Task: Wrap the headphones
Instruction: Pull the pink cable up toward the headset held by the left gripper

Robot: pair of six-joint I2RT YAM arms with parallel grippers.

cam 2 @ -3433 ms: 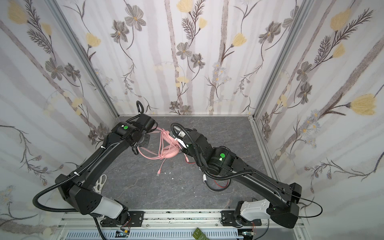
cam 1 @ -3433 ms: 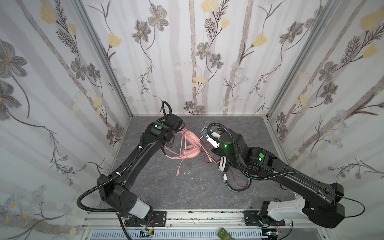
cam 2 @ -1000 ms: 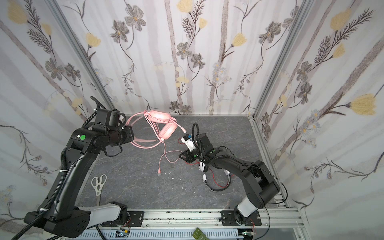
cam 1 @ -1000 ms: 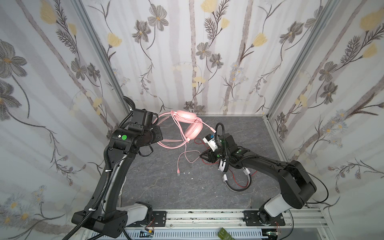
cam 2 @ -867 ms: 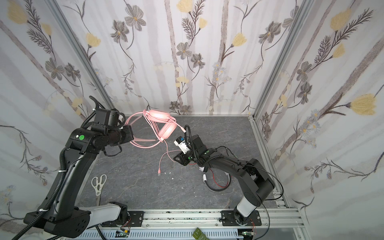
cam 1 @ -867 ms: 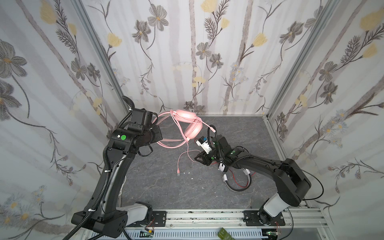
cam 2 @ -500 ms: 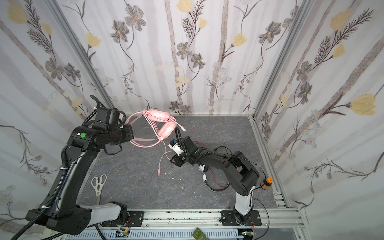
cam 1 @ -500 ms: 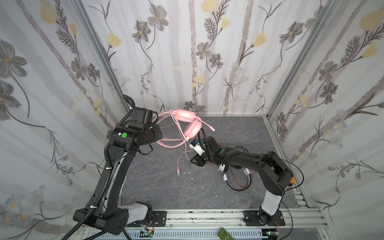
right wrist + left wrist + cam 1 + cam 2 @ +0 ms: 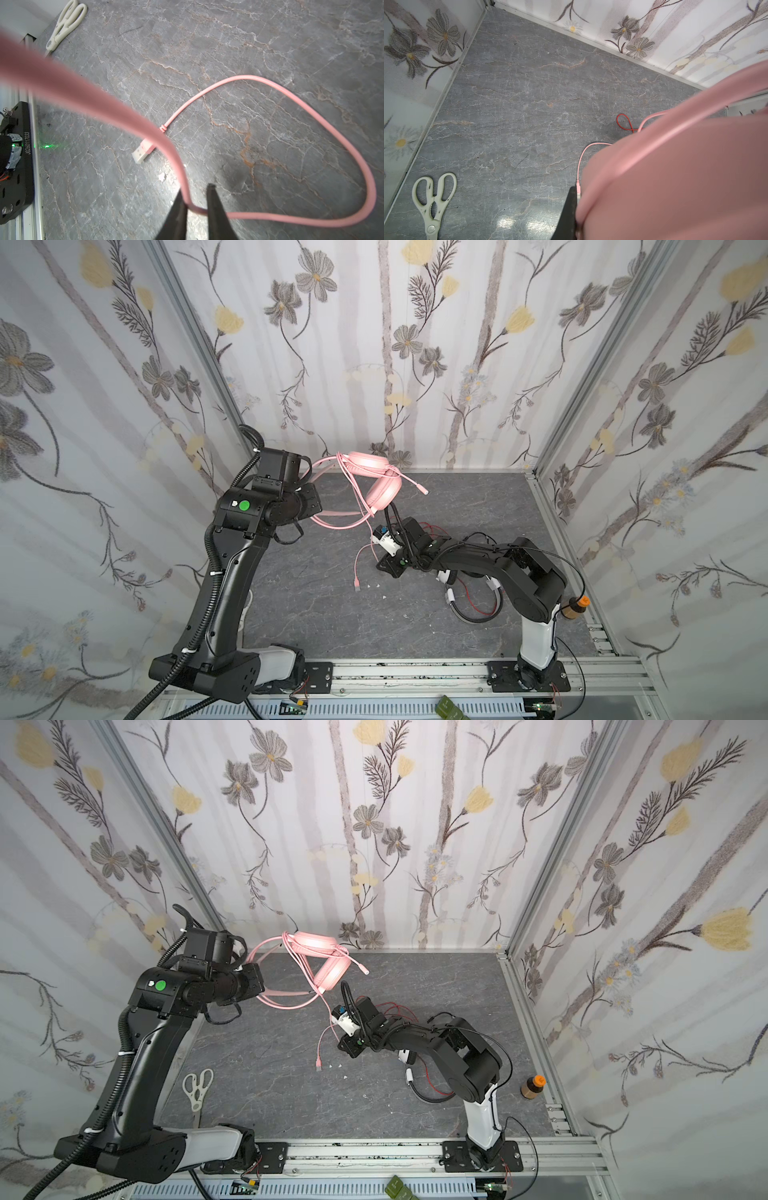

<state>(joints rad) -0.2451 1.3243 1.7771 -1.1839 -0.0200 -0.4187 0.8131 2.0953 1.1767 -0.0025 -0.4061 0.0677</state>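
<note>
1. Pink headphones (image 9: 376, 472) aloft toward the rear, clamped in left gripper (image 9: 312, 501).
2. Pinched low over tabletop (image 9: 291, 31) by right gripper (image 9: 195, 188): pink cable (image 9: 291, 91) (plug (image 9: 143, 151) lying loose).
3. Best carried up and round the headset, snug, without yanking.

You've got a grey marble-look tabletop (image 9: 316, 614). A black-and-white over-ear headset (image 9: 450, 597) with a thin red cable lies flat on it. Left-arm side of that headset: pink cable's USB plug (image 9: 356, 583), white specks (image 9: 376, 585) beside it, and farther out white scissors (image 9: 198, 1088). Opposite side: a small brown orange-capped bottle (image 9: 532, 1088) at the edge.
</note>
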